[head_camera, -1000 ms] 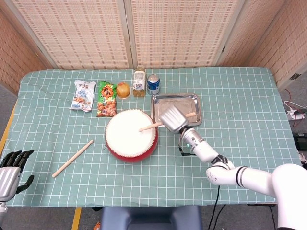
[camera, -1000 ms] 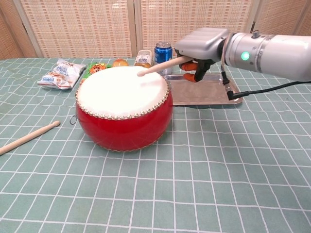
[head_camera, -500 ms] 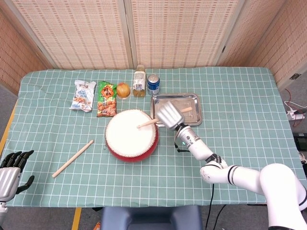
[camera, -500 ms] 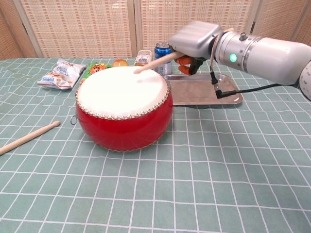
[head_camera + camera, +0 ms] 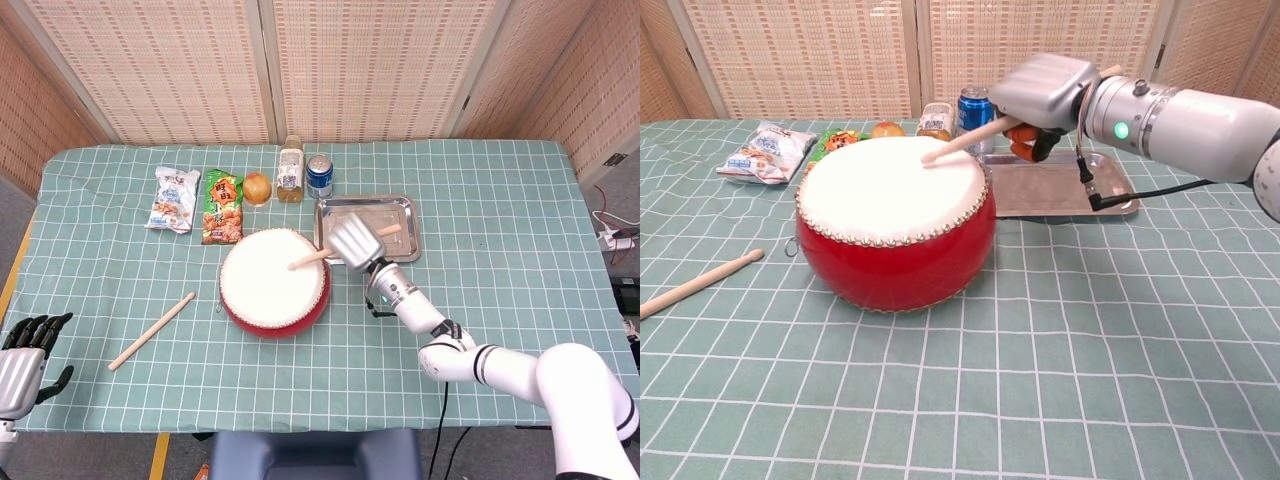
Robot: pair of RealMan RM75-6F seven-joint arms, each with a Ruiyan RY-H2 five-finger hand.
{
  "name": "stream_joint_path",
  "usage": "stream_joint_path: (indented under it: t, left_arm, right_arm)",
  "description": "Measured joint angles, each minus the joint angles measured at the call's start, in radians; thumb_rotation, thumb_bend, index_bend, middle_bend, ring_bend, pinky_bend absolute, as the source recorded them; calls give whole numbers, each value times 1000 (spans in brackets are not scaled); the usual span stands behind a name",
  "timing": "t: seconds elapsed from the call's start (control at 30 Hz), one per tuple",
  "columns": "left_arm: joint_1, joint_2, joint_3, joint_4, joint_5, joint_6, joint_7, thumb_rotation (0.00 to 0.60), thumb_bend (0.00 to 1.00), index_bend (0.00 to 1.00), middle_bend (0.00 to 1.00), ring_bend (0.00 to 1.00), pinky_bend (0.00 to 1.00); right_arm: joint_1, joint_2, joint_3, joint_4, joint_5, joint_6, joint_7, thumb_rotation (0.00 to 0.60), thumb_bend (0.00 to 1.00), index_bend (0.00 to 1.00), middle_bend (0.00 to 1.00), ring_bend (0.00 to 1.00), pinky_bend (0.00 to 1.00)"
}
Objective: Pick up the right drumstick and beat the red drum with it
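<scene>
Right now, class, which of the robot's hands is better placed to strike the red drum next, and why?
The right hand: it holds a drumstick over the red drum. The left hand sits far off at the table edge, holding nothing.

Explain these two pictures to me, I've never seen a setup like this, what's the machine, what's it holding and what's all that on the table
It is a two-armed robot with human-like hands, steered by a person. One picture looks down from its head, the other forward from its chest. Its right hand grips a drumstick whose tip is over the white skin of a red drum. Its left hand hangs empty at the table's near corner. On the green checked cloth also lie a second drumstick, a metal tray, two snack bags, a bottle, a blue can and a round fruit.
</scene>
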Motion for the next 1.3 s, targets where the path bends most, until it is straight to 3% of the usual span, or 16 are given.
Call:
stream_joint_path:
  t: [0.17,0.4,0.53,0.63,0.9,0.97,1.07,1.3]
  left_arm:
    - [1,0,-2,2,-4,2,0,600,302,120,149,95,109]
    - [1,-2,-6,1,-5,6,15,600,301,119,149,95,109]
    - [0,0,-5,-2,-3,4,14,600,301,119,149,95,108]
    - [-1,0,-5,-5,-4,1,16,600,301,119,149,94,108]
    - [-4,-2,-6,-6,-6,-5,17,600,300,120,149,95,108]
    - [-3,-1,-6,-6,-7,-3,16,600,300,120,149,95,108]
    - [-2,-1,-7,-4,-9,-2,14,600,300,120,149,95,108]
    - [-1,-1,-8,-5,-9,0,11,600,301,119,149,95,108]
  right_arm:
    - [0,-17,0,32,-18,21,-30,600,525,1000,923,1000,1000]
    - [-33,-24,102,-40,-6,90,270,600,524,1000,924,1000,1000]
    - [-42,-21,117,-52,-8,94,384,600,524,1000,924,1000,1000]
    - [-42,-26,100,-32,-27,90,359,600,525,1000,924,1000,1000]
    - [-26,-75,-10,128,-136,52,110,600,527,989,924,1000,1000]
    - [-26,-87,-13,145,-151,56,102,600,527,981,924,1000,1000]
    - [-30,-93,7,138,-153,85,149,600,528,974,924,1000,1000]
    - [-56,-100,117,69,-114,157,393,600,527,971,924,1000,1000]
